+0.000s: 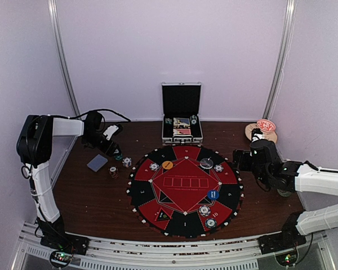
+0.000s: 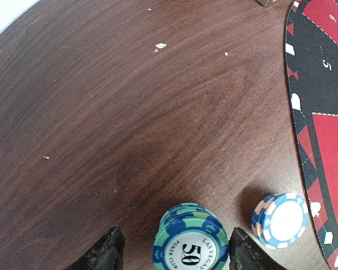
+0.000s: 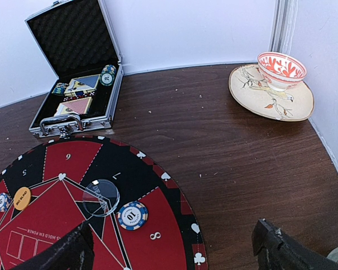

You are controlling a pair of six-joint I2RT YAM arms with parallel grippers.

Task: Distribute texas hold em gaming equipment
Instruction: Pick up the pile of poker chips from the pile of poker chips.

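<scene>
Dark wood table (image 1: 96, 197), round poker mat (image 1: 185, 190) at centre. Left of mat: left gripper (image 2: 177, 250) spread astride teal chip stack (image 2: 187, 239), not clamped. Right gripper (image 3: 174, 247) spread wide at mat's right edge.

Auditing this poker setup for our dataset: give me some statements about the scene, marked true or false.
The case lid is shut. False: it stands open.
A green chip stack marked 50 stands between the left gripper's fingers. True.
The right gripper holds a chip. False: it is open and empty.
The orange disc lies on the round mat. True.
The cup stands on the mat. False: it sits on its saucer, off the mat.
</scene>
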